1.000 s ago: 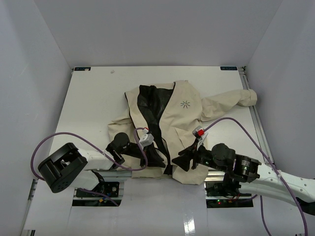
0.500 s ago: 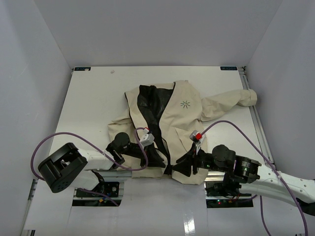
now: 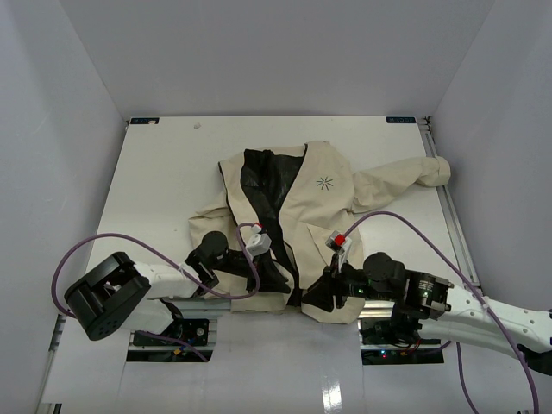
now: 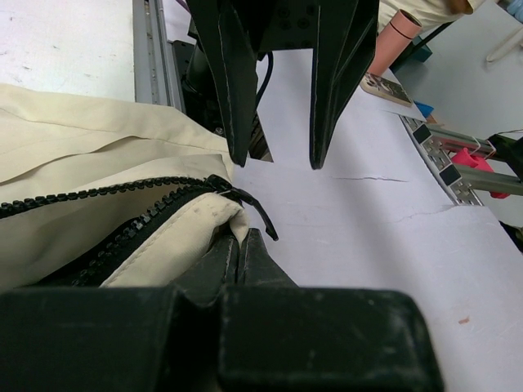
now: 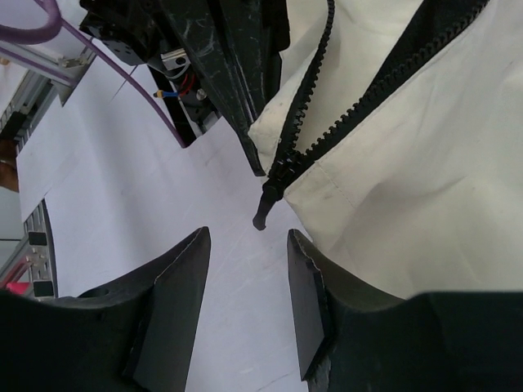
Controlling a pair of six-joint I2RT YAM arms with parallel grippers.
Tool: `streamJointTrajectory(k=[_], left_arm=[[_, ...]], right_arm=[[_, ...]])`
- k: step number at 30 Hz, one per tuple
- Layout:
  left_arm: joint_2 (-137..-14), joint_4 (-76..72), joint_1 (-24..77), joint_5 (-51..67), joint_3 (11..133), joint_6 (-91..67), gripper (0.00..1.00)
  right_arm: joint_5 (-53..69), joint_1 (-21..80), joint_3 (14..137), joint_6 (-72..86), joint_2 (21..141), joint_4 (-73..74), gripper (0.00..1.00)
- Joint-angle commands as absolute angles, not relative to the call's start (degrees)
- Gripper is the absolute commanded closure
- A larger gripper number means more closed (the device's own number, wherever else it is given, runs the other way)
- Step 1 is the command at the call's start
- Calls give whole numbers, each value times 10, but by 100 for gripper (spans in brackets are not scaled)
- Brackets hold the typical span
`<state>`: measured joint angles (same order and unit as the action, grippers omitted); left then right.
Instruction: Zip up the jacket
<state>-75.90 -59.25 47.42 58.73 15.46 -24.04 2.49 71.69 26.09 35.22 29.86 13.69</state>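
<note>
The cream jacket (image 3: 319,194) lies open on the white table, black lining showing, its hem at the near edge. My left gripper (image 3: 278,280) is shut on the hem corner of the jacket (image 4: 208,220) beside the zipper bottom. The black zipper slider with its pull tab (image 5: 272,192) sits at the bottom of the zipper teeth (image 5: 372,90); it also shows in the left wrist view (image 4: 249,208). My right gripper (image 5: 248,245) is open, its fingertips (image 5: 302,253) just short of the pull tab and either side of it. It shows in the top view (image 3: 315,297) at the hem.
The aluminium rail (image 3: 198,306) and arm bases run along the near table edge. A purple cable (image 3: 414,226) loops over the jacket's right side. The right sleeve (image 3: 405,177) stretches toward the right rail (image 3: 450,207). White walls enclose the table.
</note>
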Motion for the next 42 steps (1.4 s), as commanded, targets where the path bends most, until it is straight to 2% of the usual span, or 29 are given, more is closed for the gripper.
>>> streamJointTrajectory(k=[1,16,23,24,26,27,29,36,42], left_arm=[[-746,-572,473,576,177,-227,100],[-747,-559,472,569,184,-225,100],[-728,-542,472,569,178,-224,100],[-728,-539,473,569,178,-225,100],[-722,-530,472,571,177,-220,100],[-721,-520,473,570,176,-218,100],[-722,-511,472,573,174,-215,100],[-717,-413,475,545,176,-181,100],[-709,-410,486,544,172,-170,100]], right_arm=[[-23,724,271,377,317,124,51],[-148,787,257,445,386,55,49],[-232,832,289,465,427,82,53],[-237,833,289,465,433,83,55],[-262,843,298,476,446,97,81],[-265,849,301,479,449,98,87],[-276,852,319,476,463,113,92],[-324,857,435,452,531,257,92],[-363,856,505,433,569,343,92]])
